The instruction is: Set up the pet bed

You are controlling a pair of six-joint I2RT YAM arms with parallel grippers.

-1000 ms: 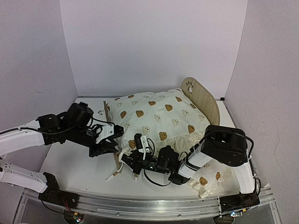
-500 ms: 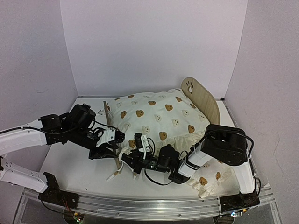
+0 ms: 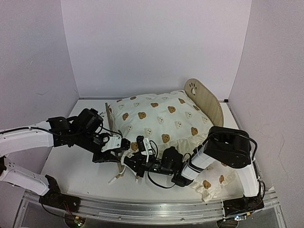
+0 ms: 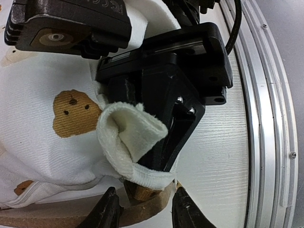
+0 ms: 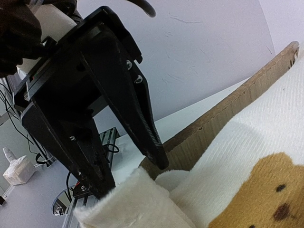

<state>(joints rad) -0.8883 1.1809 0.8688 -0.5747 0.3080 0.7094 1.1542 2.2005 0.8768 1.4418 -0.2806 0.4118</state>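
Well, the pet bed (image 3: 205,102) looks light and stiff; grab its footboard (image 4: 147,195). The left hand (image 4: 146,212) is spread around it; the right hand (image 5: 132,179) pinches a tie (image 4: 128,128).

Big cream cushion (image 3: 159,116) fills the middle of the white worktop (image 3: 76,166), plump and domed, dotted all over with brown and white bear faces. There's a ruffle (image 3: 190,142) along its near right edge. A thin cream tie (image 3: 116,178) trails from its near left corner down onto the worktop. Over at the near right, a small pillow (image 3: 211,183) in the same bear print, partly hidden. A metal rail (image 3: 156,211) runs along the near edge. Plain pale walls (image 3: 152,42) close in behind and on both sides. Up close on the left wrist view, one brown bear face (image 4: 71,111) sits just beside a curled fold of cream fabric (image 4: 130,137).
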